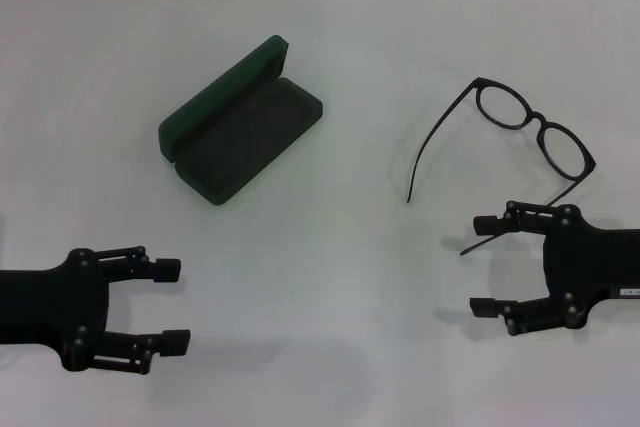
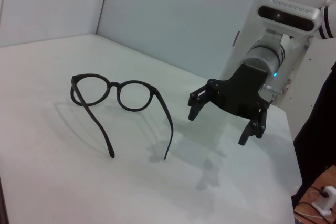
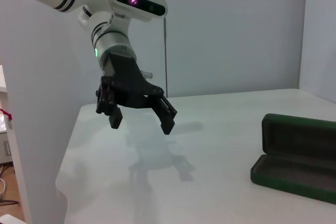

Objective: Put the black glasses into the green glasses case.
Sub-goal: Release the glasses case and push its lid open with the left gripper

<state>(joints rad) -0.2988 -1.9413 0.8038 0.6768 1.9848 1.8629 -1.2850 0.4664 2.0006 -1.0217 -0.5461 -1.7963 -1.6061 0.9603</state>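
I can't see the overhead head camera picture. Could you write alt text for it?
An open green glasses case lies on a white table, with black glasses unfolded well apart on its right. Nearer the camera, the left end effector and right end effector hover open, holding nothing.

In the head view, the right gripper [image 1: 487,265] is covering a middle part of one temple arm of the black glasses [image 1: 535,132], while its end is showing past the upper finger. Both arms are running off the picture's side edges. In the right wrist view, the green glasses case [image 3: 296,156] is being cut off at the edge.
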